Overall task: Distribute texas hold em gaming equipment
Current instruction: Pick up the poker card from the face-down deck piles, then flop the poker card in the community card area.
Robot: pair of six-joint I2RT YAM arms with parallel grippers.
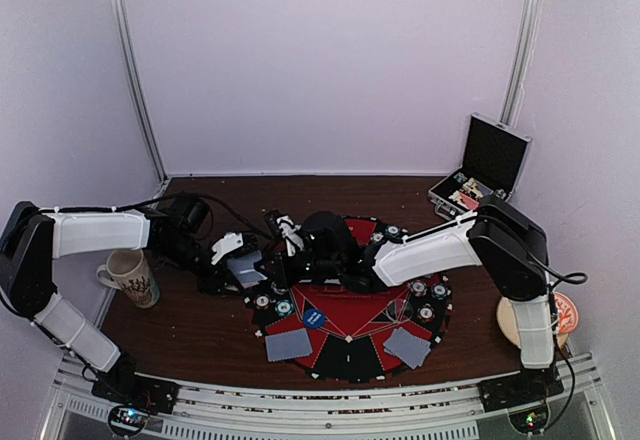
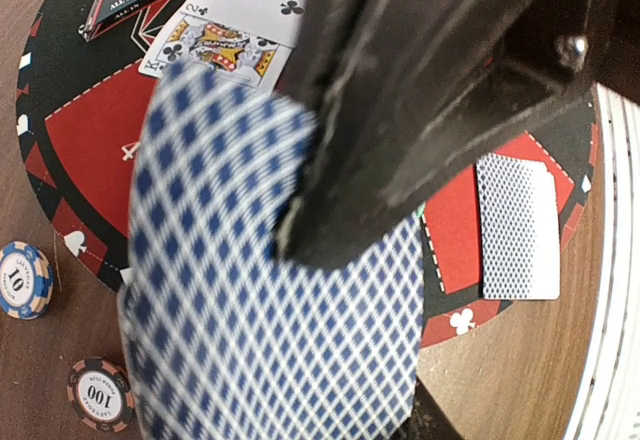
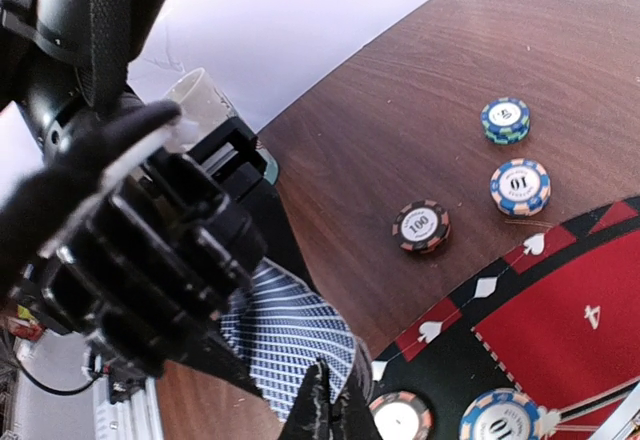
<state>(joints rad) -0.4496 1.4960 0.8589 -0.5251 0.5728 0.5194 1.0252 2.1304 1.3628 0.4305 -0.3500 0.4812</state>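
- The place is a robot lab test cell, not a home or a card room.
- Plain white wall panels [image 1: 330, 60] close it in on three sides, held by bare aluminium uprights [image 1: 135, 70].
- A slotted aluminium rail [image 1: 330, 415] runs along the near edge of a brown wooden table [image 1: 200, 330]; the left arm [image 1: 100, 232] and the right arm [image 1: 430, 250] are bolted to it, with loose black cables [image 1: 215, 205] trailing.
- The goods are staged props: a round poker mat [image 1: 345, 358] with playing cards [image 1: 289, 344] and poker chips [image 1: 284, 308], an open case [image 1: 495, 155], a mug [image 1: 130, 276].
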